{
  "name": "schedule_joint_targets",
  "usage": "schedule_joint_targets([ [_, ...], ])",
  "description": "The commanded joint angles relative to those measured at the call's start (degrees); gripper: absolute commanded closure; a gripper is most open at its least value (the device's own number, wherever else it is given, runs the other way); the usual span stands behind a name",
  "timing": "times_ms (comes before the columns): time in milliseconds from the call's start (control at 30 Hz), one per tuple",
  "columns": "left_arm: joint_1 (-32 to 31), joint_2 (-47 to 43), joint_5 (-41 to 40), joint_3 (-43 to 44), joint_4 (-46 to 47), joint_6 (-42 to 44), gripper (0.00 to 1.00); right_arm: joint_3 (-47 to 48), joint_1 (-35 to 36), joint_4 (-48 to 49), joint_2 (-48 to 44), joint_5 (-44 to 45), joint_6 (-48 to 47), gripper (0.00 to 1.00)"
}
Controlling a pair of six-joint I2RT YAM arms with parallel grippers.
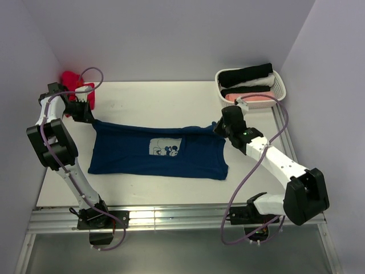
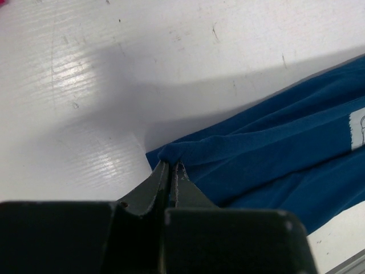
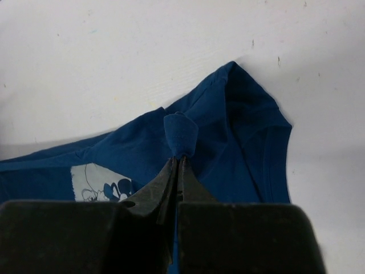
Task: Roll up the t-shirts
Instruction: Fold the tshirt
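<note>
1. Position of the work. The navy t-shirt (image 1: 159,151) lies spread lengthwise across the middle of the bench (image 1: 159,100). Its pale cartoon print (image 1: 166,147) faces up.

2. Pincer state. The left pincer (image 2: 170,168) is clamped on the far left corner of the cloth. The right pincer (image 3: 178,161) is clamped on a small pinch of fabric at the far right edge, beside the sleeve. On both, the jaws meet with cloth between them.

3. Step in hand. I judge this to be the flattening or lengthwise fold that comes before the roll. The far edge is held at both ends and no part of the shirt is rolled yet.

4. Next move. I would carry both pinches towards the near edge together, at equal height and pace, so that the fold lands straight. Uneven pull would skew the band or drag the shirt along the bench.

5. Surroundings. The white basket (image 1: 279,85) at the far right holds rolled shirts (image 1: 246,74). A red cloth (image 1: 71,80) lies at the far left corner.
</note>
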Motion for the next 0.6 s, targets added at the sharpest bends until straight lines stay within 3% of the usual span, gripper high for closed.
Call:
schedule_joint_targets([
  [0, 0.6, -3.7, -0.7, 0.2, -1.6, 3.1, 1.0, -1.3, 1.1, -1.2, -2.8, 2.6, 1.1, 1.0],
  [567, 0.5, -6.5, -6.0, -10.4, -1.0, 7.8, 1.0, -10.1, 2.2, -3.9, -5.0, 1.9, 6.9, 1.0],
])
